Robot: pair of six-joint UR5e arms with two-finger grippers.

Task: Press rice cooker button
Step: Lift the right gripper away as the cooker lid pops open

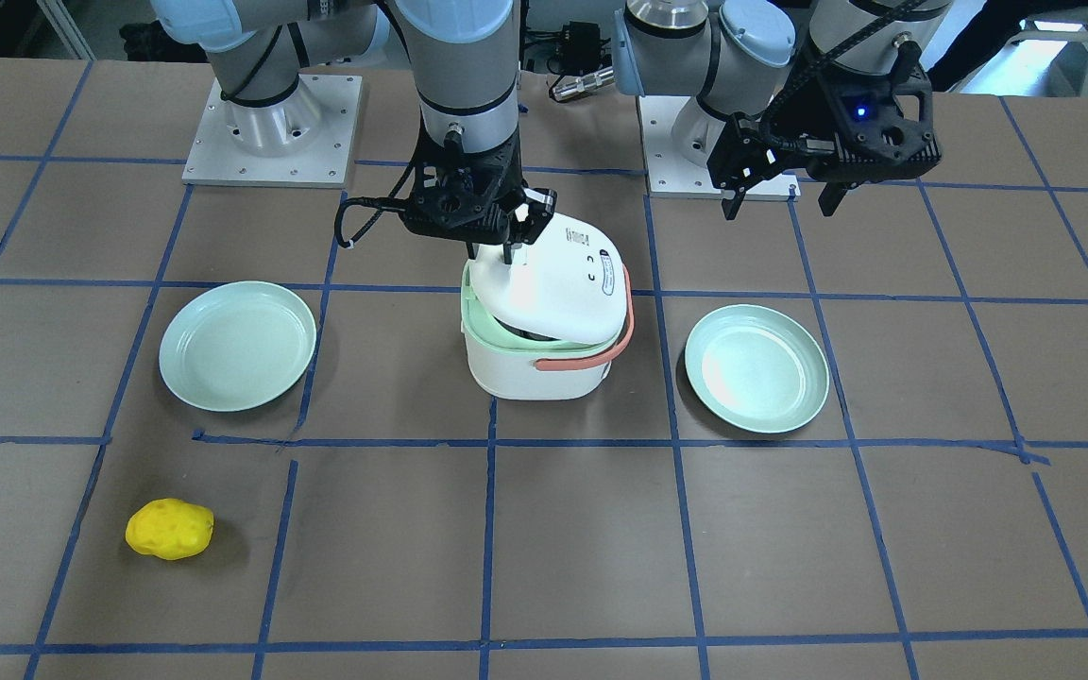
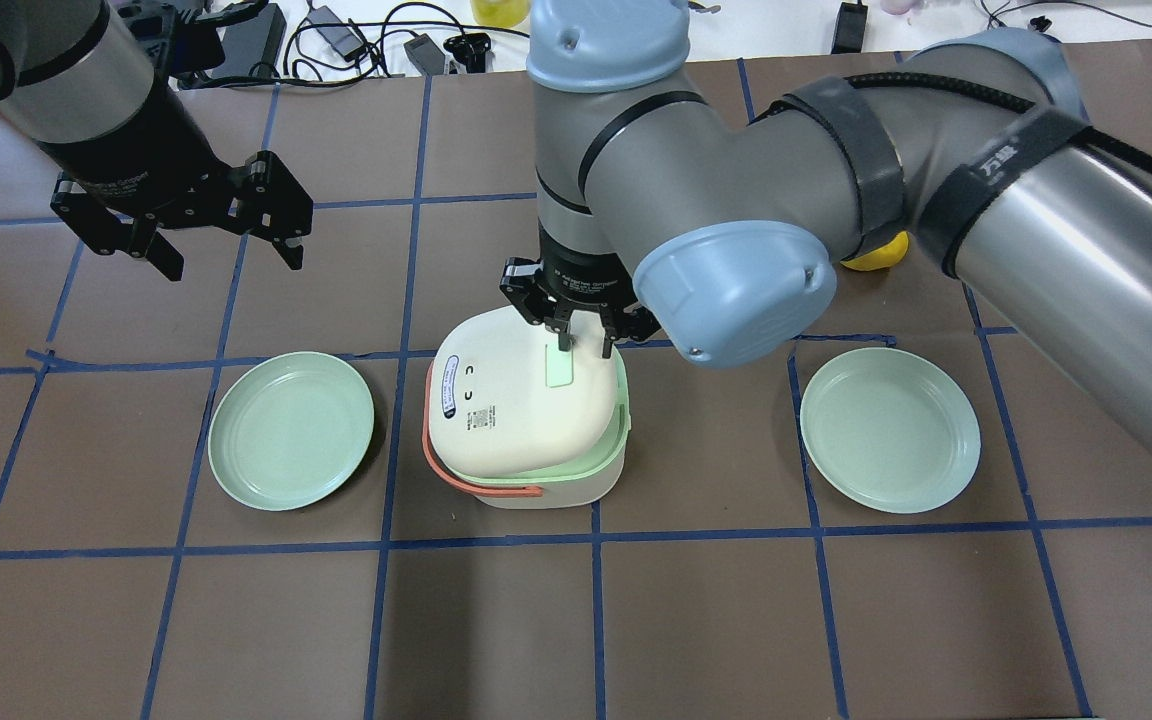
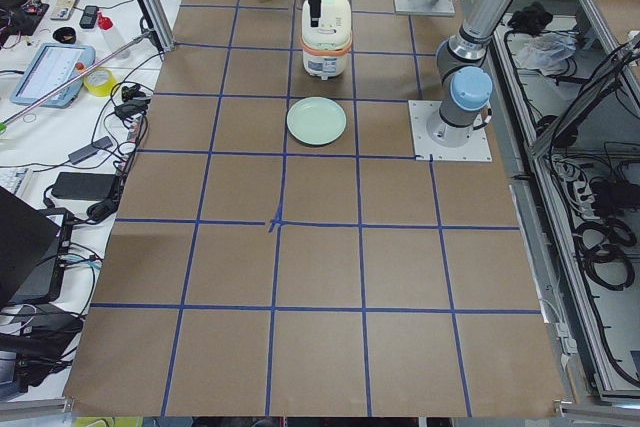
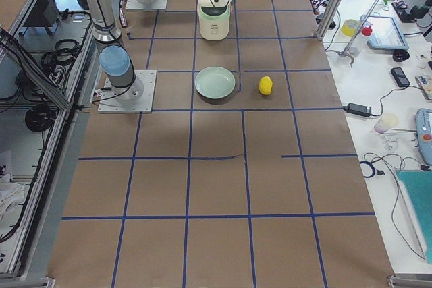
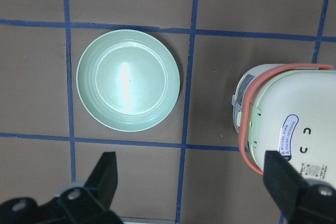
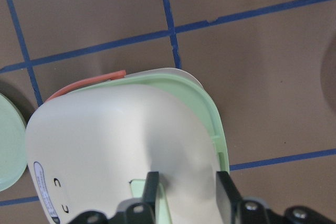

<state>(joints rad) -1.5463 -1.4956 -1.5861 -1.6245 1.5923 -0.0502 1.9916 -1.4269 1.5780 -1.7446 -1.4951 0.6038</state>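
One white rice cooker (image 2: 548,490) sits mid-frame on the worktop (image 2: 696,620), with its lid (image 2: 506,425) tilted up. The oval blue-bordered label (image 2: 449,388) has print way too small to read. The button (image 2: 560,370) is on the lid's upper right. The right gripper (image 2: 584,347) has its jaws slightly apart, one tip at the button's end. The left gripper (image 2: 234,265) is upper left, jaws wide apart. Two green plates (image 2: 291,430) and one yellow lump (image 1: 169,529).

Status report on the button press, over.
Left gripper open, hovering off to the side. Right gripper open, one finger at the button. Lid tilted ajar. Nothing in the way.
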